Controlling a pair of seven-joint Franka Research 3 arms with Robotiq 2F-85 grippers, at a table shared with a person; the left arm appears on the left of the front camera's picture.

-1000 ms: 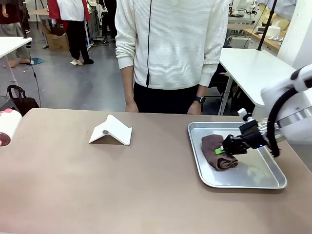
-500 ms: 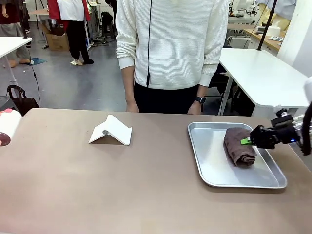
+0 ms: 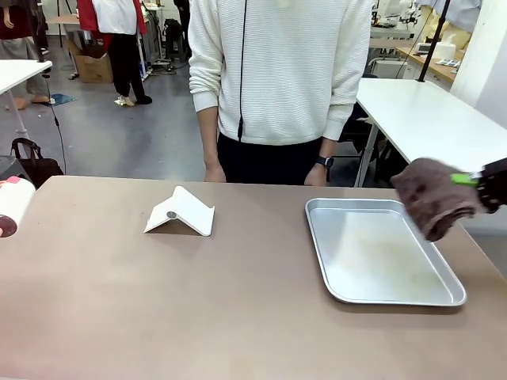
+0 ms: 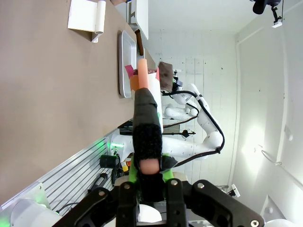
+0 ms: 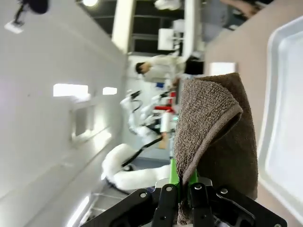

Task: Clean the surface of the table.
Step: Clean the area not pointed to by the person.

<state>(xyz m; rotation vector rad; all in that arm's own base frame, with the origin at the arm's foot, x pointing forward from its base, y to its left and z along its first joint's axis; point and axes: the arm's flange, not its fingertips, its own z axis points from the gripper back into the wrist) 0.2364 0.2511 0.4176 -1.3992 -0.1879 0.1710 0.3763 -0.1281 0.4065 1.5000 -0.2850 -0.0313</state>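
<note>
The taupe table (image 3: 238, 309) stretches across the front view. My right gripper (image 3: 478, 182) is at the right edge, shut on a brown cloth (image 3: 434, 196) that hangs in the air above the tray's right rim. In the right wrist view the cloth (image 5: 218, 137) droops from between the green fingers (image 5: 176, 179), with the table (image 5: 251, 33) behind it. My left gripper (image 4: 149, 172) is shut on a long white and pink object with a black band (image 4: 144, 123), held off the table's (image 4: 47, 85) edge. The same object (image 3: 9, 206) pokes in at the left edge of the front view.
An empty metal tray (image 3: 380, 257) lies on the table's right half. A white folded stand (image 3: 181, 212) sits left of centre near the far edge. A person in a white sweater (image 3: 277, 71) stands at the far side, hands by the table edge.
My right gripper has lifted the brown cloth out of the tray and carried it up and to the right. The tray is now empty. The left arm has not moved.
</note>
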